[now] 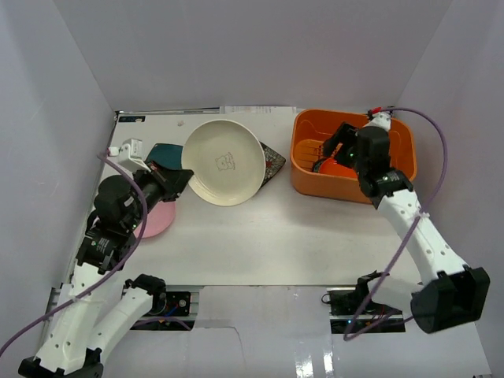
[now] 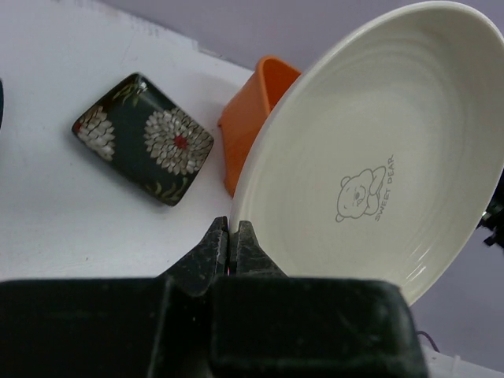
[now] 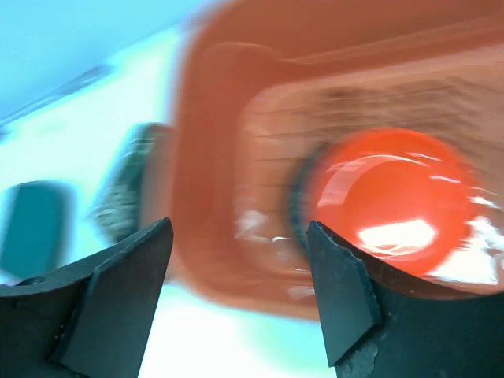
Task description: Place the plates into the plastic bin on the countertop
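Far left of the bench [image 1: 260, 244], around nine o'clock: round pink plate [image 1: 160, 220] lying flat, partly hidden under the left arm. Just beyond it, toward ten o'clock: teal square plate [image 1: 164, 152], only a corner showing. Left fingers [image 2: 249, 250] pressed together on the near rim of the large cream plate [image 1: 224, 161], pinching it. Plate tilted, inner face and small bear print turned up to the overhead view, overlapping the teal plate on one side. On its three o'clock side: black floral plate [image 2: 143, 138], flat on the bench, near the orange bin [image 1: 305, 172] but apart from it.

At one to two o'clock: the bin itself, standing on the bench by the right wall. Inside, on the ribbed floor: red-orange plate [image 3: 394, 201], lying flat. Above it, right fingers [image 3: 340, 298] spread wide, nothing between them, pointing mostly sideways, to the left, over the bin. Right wrist view heavily blurred.
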`<action>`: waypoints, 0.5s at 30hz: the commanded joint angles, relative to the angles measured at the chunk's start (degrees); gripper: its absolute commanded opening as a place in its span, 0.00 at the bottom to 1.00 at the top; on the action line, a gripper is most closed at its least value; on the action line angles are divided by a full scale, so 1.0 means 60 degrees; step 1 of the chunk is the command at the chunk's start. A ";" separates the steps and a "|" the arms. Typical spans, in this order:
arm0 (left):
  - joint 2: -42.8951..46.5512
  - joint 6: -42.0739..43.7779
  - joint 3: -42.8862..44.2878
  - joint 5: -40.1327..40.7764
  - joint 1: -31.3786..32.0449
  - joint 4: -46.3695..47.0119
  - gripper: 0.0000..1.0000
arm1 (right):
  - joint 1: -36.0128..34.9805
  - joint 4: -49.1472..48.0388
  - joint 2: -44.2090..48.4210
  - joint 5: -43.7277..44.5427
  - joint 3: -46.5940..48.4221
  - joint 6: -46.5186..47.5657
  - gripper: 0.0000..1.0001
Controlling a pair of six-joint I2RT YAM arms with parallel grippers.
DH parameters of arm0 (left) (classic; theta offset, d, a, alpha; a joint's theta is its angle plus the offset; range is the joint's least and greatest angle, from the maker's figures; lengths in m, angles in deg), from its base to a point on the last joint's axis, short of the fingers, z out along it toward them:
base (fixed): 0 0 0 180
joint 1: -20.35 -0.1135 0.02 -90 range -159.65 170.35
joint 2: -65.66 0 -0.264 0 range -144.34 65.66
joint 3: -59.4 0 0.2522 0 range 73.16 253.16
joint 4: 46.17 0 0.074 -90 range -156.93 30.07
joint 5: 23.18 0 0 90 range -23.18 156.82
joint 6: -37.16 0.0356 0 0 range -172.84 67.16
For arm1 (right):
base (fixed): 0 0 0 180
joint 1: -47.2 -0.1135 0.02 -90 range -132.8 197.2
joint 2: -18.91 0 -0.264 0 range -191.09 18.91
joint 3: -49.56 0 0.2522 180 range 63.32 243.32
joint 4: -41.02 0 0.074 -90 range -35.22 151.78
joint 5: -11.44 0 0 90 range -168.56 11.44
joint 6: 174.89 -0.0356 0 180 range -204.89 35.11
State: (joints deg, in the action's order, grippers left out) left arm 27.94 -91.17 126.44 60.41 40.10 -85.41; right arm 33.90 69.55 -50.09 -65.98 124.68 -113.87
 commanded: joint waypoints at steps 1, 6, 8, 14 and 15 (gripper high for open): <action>0.0046 0.0381 0.1401 0.0014 0.0194 0.0071 0.00 | -0.2386 -0.1037 0.0922 -0.0412 -0.1007 -0.1188 0.74; 0.0045 0.0587 0.3012 0.0293 0.0268 0.0071 0.00 | -0.5937 -0.3528 -0.0768 0.1035 -0.1893 -0.2568 0.69; 0.0075 0.0572 0.3292 0.0264 0.0268 -0.0016 0.00 | -0.7111 -0.3807 -0.1870 0.1082 -0.1122 -0.2773 0.69; 0.0250 0.0455 0.3791 0.0176 0.0327 -0.0251 0.00 | -0.8798 -0.4132 -0.6528 0.0965 0.2320 -0.2643 0.73; 0.0251 0.0455 0.3821 0.0161 0.0341 -0.0266 0.00 | -0.8915 -0.3681 -0.7607 0.0994 0.3603 -0.2599 0.73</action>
State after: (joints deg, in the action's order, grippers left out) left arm 29.98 -88.39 147.77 61.46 41.68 -85.80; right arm -17.33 50.27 -88.73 -62.13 133.69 -128.58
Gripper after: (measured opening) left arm 0.025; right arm 0.725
